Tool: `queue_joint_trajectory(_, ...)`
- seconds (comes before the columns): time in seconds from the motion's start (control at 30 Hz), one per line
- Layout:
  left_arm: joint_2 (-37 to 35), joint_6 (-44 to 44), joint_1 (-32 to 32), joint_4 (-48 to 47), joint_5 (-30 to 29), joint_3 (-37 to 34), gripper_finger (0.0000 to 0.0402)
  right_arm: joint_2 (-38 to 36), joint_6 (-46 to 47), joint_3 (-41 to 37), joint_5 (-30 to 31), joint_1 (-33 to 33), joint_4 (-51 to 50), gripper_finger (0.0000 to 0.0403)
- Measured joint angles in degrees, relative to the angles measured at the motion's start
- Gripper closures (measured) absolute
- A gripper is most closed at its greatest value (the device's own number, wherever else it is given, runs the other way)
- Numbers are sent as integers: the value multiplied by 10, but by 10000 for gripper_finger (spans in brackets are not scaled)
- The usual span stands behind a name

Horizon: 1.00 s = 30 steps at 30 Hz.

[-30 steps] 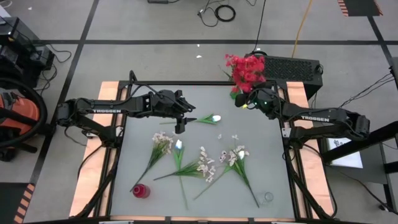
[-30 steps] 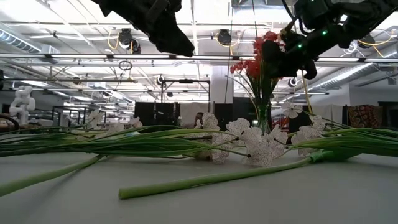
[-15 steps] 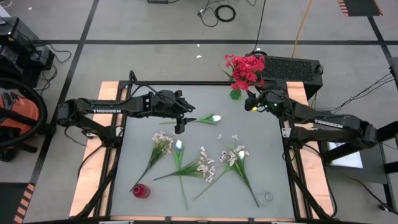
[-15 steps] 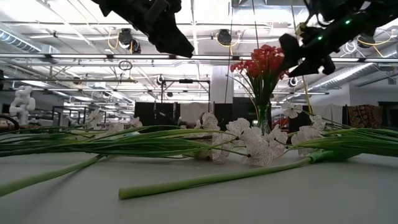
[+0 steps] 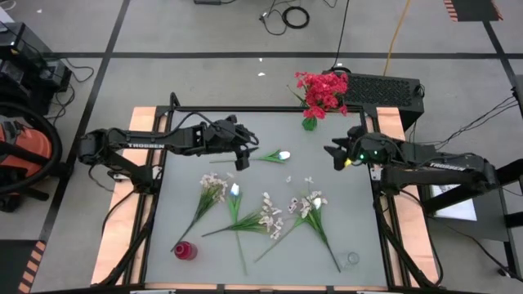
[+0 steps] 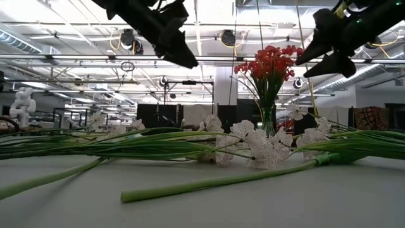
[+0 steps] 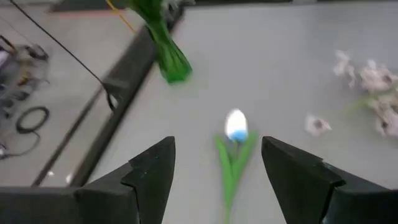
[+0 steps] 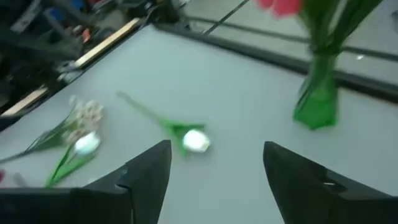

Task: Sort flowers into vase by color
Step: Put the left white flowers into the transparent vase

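The left end effector (image 5: 242, 158) hangs above the far-left part of the grey tabletop (image 5: 343, 204), its fingers (image 7: 152, 168) spread with nothing between them. Just beside it, toward the middle, a white tulip bud (image 5: 283, 154) lies on its side on a short green stem; the left wrist view shows that bud (image 7: 236, 125) on the surface ahead of the parted fingers, untouched.

The right end effector (image 5: 333, 153) hovers over the far-right part of the tabletop, fingers (image 8: 149, 167) also spread and empty, pointing toward the middle. Behind it, at the far edge, a green glass vase (image 5: 309, 123) stands upright and holds the red blossom clusters (image 5: 322, 88).

The other flowers lie flat nearer the front: a pale spray with a white bud (image 5: 214, 184) left of centre, another pale spray (image 5: 270, 216) in the middle, and a third with a white bud (image 5: 311, 202) to its right, their stems fanning toward the front edge. A small red vase (image 5: 185, 251) sits near the front-left corner, and a clear glass one (image 5: 352, 260) near the front-right.
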Motion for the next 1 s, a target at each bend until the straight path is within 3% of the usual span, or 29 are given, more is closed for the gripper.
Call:
queue_joint_trajectory(0.43, 111, 12, -20, -46, 43, 0, 155, 2, 26, 0, -42, 78, -2, 192)
queue_joint_trajectory(0.53, 123, -35, -27, -67, 54, 0, 155, 13, 42, 0, -38, 111, -2, 197)
queue_joint_trajectory(0.77, 123, -162, -77, -132, 39, 0, 155, 81, 86, 0, 39, 182, 33, 202)
queue_joint_trajectory(1.0, 116, -336, -136, -320, 36, 21, 155, 148, 63, 0, 21, 201, 102, 202)
